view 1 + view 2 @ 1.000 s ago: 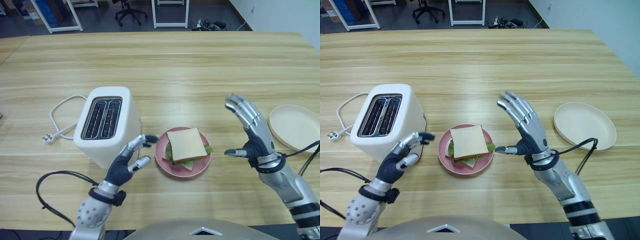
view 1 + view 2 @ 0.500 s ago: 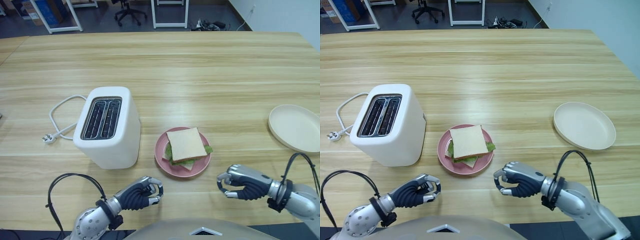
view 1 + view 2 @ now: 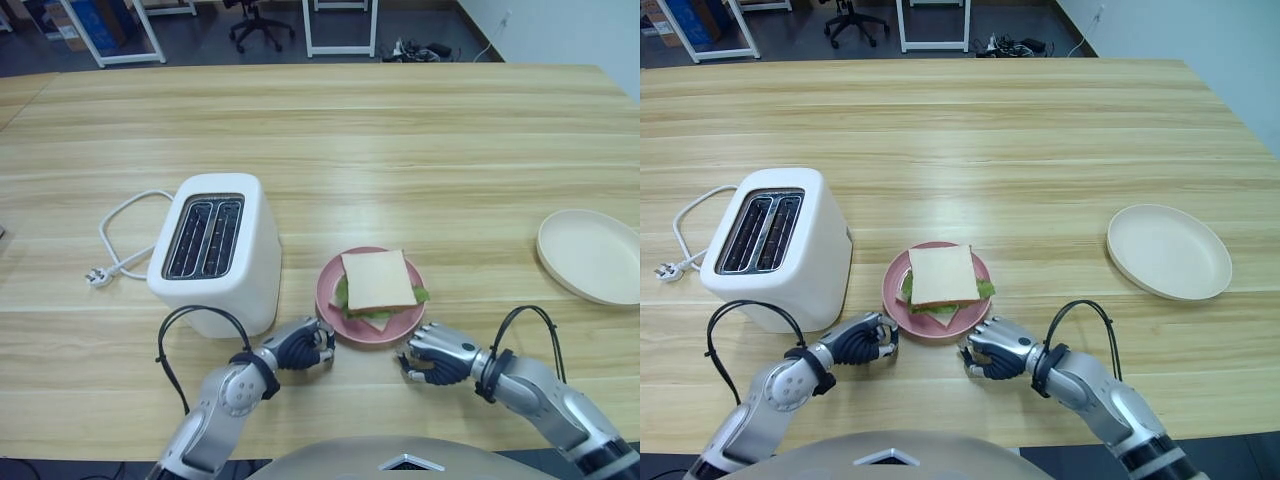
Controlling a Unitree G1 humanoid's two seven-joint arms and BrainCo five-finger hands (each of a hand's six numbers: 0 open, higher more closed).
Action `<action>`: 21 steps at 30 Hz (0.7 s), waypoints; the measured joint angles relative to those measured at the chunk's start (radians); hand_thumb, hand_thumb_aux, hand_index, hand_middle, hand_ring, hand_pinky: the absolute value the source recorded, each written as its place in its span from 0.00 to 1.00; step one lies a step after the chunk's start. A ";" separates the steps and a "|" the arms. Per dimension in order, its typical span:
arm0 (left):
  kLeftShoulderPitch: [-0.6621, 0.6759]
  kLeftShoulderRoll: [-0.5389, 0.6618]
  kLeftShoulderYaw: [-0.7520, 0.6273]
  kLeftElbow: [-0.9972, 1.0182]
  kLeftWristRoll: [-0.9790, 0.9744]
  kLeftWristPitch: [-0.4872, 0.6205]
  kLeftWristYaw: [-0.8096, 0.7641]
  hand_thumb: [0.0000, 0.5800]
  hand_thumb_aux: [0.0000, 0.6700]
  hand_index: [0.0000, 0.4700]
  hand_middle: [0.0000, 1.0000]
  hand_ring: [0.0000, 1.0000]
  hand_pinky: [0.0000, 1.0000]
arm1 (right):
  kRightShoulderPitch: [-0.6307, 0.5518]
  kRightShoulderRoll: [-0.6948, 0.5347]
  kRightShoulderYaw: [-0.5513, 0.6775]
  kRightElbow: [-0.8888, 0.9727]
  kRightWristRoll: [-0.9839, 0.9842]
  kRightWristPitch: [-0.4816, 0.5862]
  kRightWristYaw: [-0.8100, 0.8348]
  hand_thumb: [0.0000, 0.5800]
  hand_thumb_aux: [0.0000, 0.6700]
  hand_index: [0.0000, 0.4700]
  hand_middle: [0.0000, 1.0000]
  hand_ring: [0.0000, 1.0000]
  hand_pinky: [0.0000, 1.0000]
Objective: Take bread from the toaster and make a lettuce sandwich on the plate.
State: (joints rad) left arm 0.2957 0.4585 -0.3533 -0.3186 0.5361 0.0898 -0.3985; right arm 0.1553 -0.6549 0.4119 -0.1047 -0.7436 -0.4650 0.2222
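Sandwich (image 3: pixel 378 282) stacked on pink plate (image 3: pixel 325 305), lower centre of frame, beside toaster (image 3: pixel 215 250). Left hand (image 3: pixel 300 345) and right hand (image 3: pixel 437 357) clenched, empty, flanking lower rim. Risk: knuckles nudging plate, sliding top slice off lettuce

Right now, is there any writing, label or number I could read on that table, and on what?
No text can be read.
The toaster: any mark on its side is too small to read.
The pink plate, the cream plate and the table: no print visible.
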 measured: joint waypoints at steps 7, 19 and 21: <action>-0.192 -0.105 -0.051 0.189 0.072 0.021 0.090 0.79 0.54 0.54 0.83 0.83 0.83 | -0.306 0.120 0.063 0.338 -0.171 0.004 -0.238 1.00 1.00 1.00 1.00 1.00 1.00; -0.137 -0.158 0.018 0.126 -0.008 0.014 0.198 0.00 0.00 0.00 0.00 0.00 0.00 | -0.226 0.010 -0.012 0.224 -0.086 -0.026 -0.333 0.00 0.00 0.00 0.00 0.00 0.00; -0.053 -0.142 0.041 0.009 -0.072 -0.054 0.193 0.00 0.00 0.00 0.00 0.00 0.00 | -0.123 -0.016 -0.116 0.066 0.074 -0.048 -0.317 0.00 0.00 0.00 0.00 0.00 0.00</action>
State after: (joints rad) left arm 0.2430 0.3163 -0.3127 -0.3097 0.4641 0.0359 -0.2052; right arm 0.0319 -0.6709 0.2958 -0.0387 -0.6693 -0.5126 -0.0946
